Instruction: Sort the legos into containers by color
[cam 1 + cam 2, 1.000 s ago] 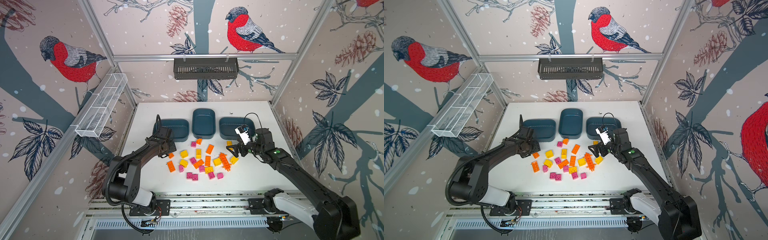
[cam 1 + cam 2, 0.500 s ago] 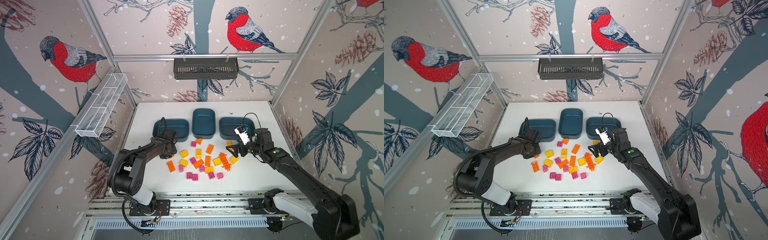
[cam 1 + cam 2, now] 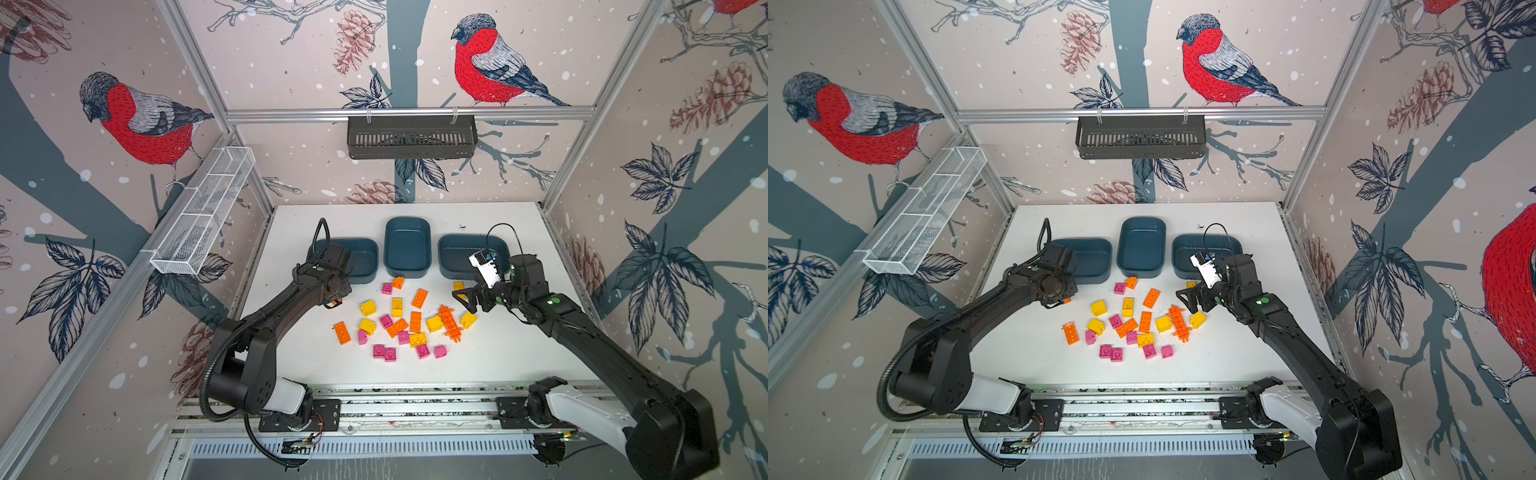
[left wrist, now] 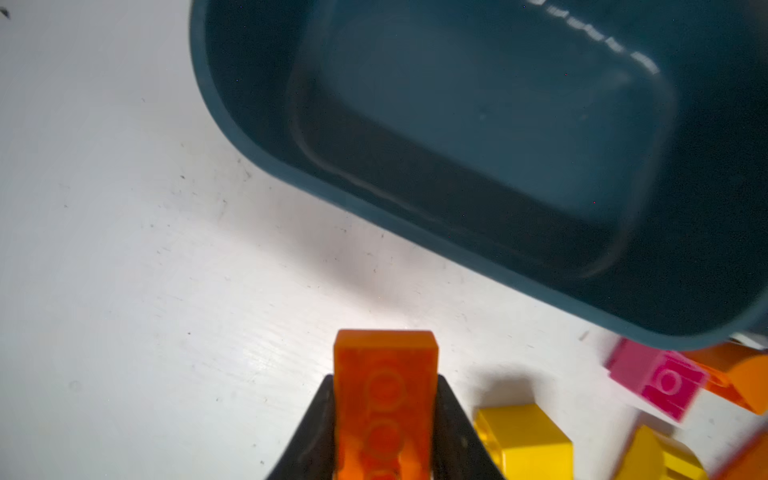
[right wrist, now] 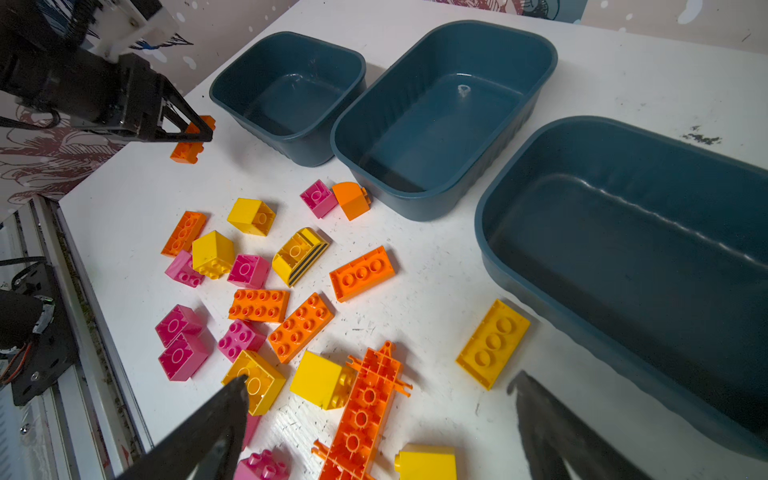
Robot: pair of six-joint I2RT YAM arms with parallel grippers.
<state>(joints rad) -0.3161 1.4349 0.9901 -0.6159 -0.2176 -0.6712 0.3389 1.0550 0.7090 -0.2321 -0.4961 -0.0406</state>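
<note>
My left gripper [image 4: 384, 415] is shut on an oblong orange lego [image 4: 384, 399], just in front of the left container [image 4: 332, 195]; in both top views only a sliver of that lego [image 3: 337, 302] [image 3: 1064, 300] shows under the arm. Three dark teal containers [image 3: 365, 276] [image 3: 407, 272] [image 3: 453, 272] stand in a row, all without bricks. The other legos [image 3: 399, 324], orange, yellow and pink, lie scattered before them. My right gripper [image 5: 380, 382] hangs open over the spiky orange piece [image 5: 365, 407], beside a flat yellow lego [image 5: 492, 343].
A black slotted basket [image 3: 411, 137] hangs on the back wall and a white wire-mesh tray [image 3: 203, 212] on the left wall. The arms' base rail [image 3: 415, 407] runs along the table's front edge.
The left jaws have closed on the orange lego, which lay loose by the left container a second ago. The right arm has stayed still and open.
</note>
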